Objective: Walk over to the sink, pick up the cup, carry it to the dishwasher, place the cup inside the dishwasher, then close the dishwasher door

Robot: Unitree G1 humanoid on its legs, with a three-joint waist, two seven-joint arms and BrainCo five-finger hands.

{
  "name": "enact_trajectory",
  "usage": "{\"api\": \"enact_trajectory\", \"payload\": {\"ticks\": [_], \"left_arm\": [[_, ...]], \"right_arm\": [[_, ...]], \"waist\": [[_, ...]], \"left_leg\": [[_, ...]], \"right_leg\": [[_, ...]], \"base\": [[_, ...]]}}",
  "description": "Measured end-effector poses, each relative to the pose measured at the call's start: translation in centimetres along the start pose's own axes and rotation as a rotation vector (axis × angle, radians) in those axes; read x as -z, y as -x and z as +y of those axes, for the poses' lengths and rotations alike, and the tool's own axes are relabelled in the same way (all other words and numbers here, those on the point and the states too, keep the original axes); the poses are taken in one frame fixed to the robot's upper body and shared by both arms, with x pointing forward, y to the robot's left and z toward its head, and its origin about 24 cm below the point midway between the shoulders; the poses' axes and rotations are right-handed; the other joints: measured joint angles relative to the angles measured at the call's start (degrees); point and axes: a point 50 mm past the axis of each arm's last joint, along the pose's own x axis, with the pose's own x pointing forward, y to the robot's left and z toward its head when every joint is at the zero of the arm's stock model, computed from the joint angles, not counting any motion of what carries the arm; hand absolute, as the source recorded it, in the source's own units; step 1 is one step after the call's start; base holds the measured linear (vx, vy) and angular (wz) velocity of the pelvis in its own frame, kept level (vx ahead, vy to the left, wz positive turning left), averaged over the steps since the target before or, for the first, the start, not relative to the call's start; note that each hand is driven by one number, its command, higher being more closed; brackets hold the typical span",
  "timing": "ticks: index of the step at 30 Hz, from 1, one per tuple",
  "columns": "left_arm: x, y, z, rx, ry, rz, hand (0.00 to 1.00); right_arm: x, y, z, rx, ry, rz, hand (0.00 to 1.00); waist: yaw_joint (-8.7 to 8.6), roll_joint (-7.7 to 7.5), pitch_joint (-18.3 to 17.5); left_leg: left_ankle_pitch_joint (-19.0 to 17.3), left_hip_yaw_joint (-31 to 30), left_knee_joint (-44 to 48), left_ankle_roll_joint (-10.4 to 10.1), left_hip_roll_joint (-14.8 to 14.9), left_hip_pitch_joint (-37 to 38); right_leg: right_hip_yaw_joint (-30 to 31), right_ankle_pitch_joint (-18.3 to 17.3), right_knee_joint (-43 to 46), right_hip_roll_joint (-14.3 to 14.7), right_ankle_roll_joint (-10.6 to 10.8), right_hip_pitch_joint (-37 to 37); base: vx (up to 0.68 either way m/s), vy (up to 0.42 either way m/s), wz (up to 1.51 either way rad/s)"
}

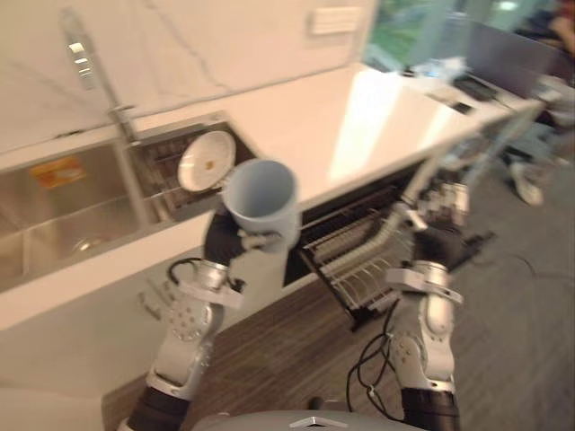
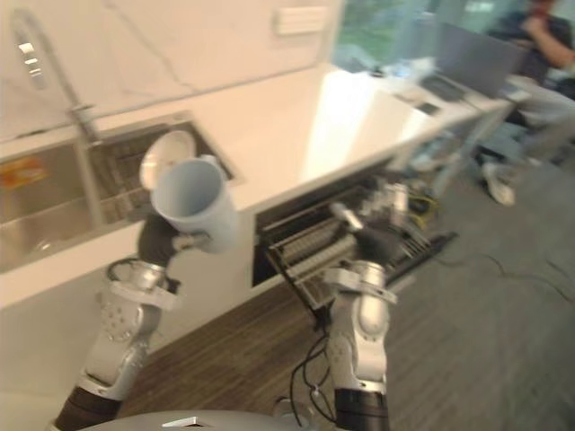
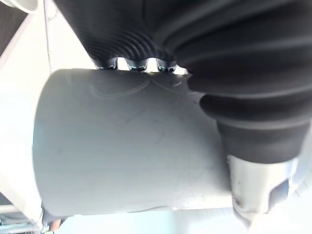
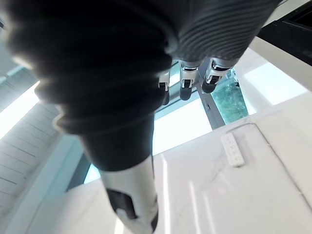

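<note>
Cup (image 1: 260, 199), just one, sits in left hand (image 1: 235, 241).

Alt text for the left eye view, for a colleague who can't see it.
The left hand holds a pale blue cup raised before the counter edge. Beside it the dishwasher rack stands pulled out, the open right hand near it.

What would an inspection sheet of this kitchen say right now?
surface: white counter with a steel sink
job's things: pale blue cup held up over the counter edge; dishwasher open, rack out
clutter: white plate in the sink; small items at the counter's far end
hands: left hand curled round the cup; right hand relaxed, holding nothing, above the rack
cables: thin line on the floor, likely a cable
surroundings: tap; seated person
</note>
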Motion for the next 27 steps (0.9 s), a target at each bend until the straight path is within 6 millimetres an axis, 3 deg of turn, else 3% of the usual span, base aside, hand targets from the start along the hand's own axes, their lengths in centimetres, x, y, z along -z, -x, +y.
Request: {"api": "enact_trajectory", "payload": {"ticks": [1,3,5,7,9,15,21,27], "left_arm": [[-0.2,-0.3,1.0,-0.044,-0.029,-0.006,1.00],[-0.3,-0.4,1.4,-0.065,-0.042,-0.010,1.00],[-0.3,-0.5,1.8,-0.106,-0.057,-0.005,1.00],[-0.4,-0.7,2.0,-0.129,-0.060,-0.009,1.00],[-0.5,-0.8,2.1,-0.163,-0.076,-0.017,1.00],[-1.5,-1.5,3.4,-0.286,-0.185,-0.080,1.00],[-1.4,-2.3,4.0,-0.365,-0.271,-0.108,1.00],[0.3,-2.8,3.7,-0.400,-0.377,-0.040,1.00]], "right_arm": [[0.4,-0.3,0.3,-0.045,0.011,0.031,0.00],[0.5,-0.5,0.4,-0.070,0.018,0.046,0.00],[0.1,-1.5,1.0,-0.154,0.046,0.045,0.00],[-0.5,-2.7,1.8,-0.222,0.061,0.020,0.00],[-0.8,-3.3,2.2,-0.269,0.055,0.020,0.00],[-1.2,-4.2,3.2,-0.360,-0.015,0.035,0.00],[-1.4,-4.9,4.7,-0.454,-0.108,0.055,0.00],[-1.4,-4.5,7.7,-0.567,-0.198,0.094,0.00]], "waist": [[0.26,-0.03,0.0],[0.69,-0.66,0.2],[1.09,-0.41,0.3],[1.47,-0.52,0.3],[1.25,0.60,0.2],[1.41,0.83,-0.1],[1.07,0.67,-0.2],[0.36,0.67,-0.3]], "left_leg": [[-0.7,-0.4,1.1,-1.9,1.4,-0.8],[-1.5,-1.0,2.3,-3.8,2.5,-1.8],[0.1,-1.9,0.8,-6.5,4.5,-2.4],[1.8,-1.9,-0.6,-8.0,5.3,-2.7],[4.2,-2.4,-2.8,-8.9,7.2,-2.8],[7.8,-2.5,-6.5,-10.1,8.9,-2.0],[8.9,-2.2,-8.1,-9.4,7.6,-1.8],[9.4,-2.8,-8.4,-8.9,6.3,-2.0]], "right_leg": [[0.0,2.1,0.6,-2.6,0.1,0.9],[1.5,4.1,-0.8,-2.8,4.1,2.0],[1.2,3.6,-3.6,-0.3,5.1,2.4],[1.2,4.2,-9.3,1.4,7.8,4.2],[-0.5,6.6,-14.6,4.4,7.2,6.4],[-1.8,8.8,-18.3,7.0,5.7,7.2],[-2.0,10.1,-19.6,6.3,6.2,7.5],[-2.3,10.6,-19.7,5.2,6.8,7.5]], "base": [[-0.03,-0.114,-0.53],[-0.02,-0.147,-0.13],[-0.09,-0.308,-0.01],[-0.07,-0.264,-0.06],[-0.08,-0.207,0.13],[-0.06,-0.095,0.05],[-0.03,0.006,0.02],[-0.03,0.016,0.04]]}}
